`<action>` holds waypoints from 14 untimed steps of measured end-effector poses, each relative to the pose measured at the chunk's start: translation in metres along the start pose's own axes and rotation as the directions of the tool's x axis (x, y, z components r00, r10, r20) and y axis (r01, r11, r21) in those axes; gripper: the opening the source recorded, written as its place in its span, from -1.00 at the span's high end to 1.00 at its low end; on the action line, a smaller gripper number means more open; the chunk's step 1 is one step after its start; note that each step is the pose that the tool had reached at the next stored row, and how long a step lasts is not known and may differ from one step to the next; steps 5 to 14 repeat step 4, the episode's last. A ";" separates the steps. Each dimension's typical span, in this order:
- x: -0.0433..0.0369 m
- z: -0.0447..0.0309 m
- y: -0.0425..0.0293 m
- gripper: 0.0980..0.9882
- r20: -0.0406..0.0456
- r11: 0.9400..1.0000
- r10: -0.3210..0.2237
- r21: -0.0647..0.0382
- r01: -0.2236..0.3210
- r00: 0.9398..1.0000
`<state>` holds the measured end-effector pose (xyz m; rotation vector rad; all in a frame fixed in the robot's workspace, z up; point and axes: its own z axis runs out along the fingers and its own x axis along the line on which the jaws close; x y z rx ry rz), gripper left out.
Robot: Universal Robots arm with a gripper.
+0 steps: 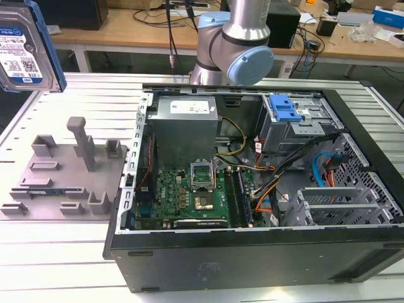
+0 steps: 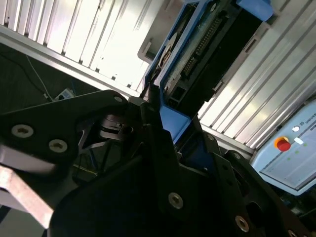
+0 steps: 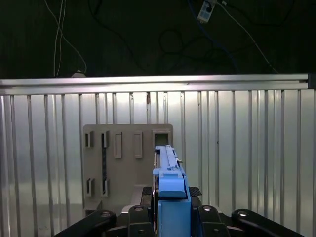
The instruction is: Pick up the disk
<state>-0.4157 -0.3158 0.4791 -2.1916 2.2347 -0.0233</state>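
The disk [image 1: 24,49], silver with a white-and-blue label and blue frame edges, hangs in the air at the exterior view's upper left, well above the table. In the first wrist view the disk [image 3: 168,158] stands edge-on, and my gripper [image 3: 171,193] is shut on its blue frame from both sides. Far below it lies the grey fixture [image 3: 126,163]. In the second wrist view the disk [image 2: 207,44] juts out from the gripper [image 2: 165,123], whose black fingers [image 2: 148,111] press against it.
The grey fixture with posts [image 1: 63,170] lies on the slatted metal table [image 1: 57,252] at the exterior view's left. The open computer case [image 1: 252,189] with its blue drive-bay bracket [image 1: 284,107] is at the right, and the arm's base [image 1: 233,44] stands behind it.
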 end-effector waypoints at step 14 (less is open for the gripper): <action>0.0000 0.0000 0.0000 0.40 0.000 1.000 -0.001 0.000 0.001 1.000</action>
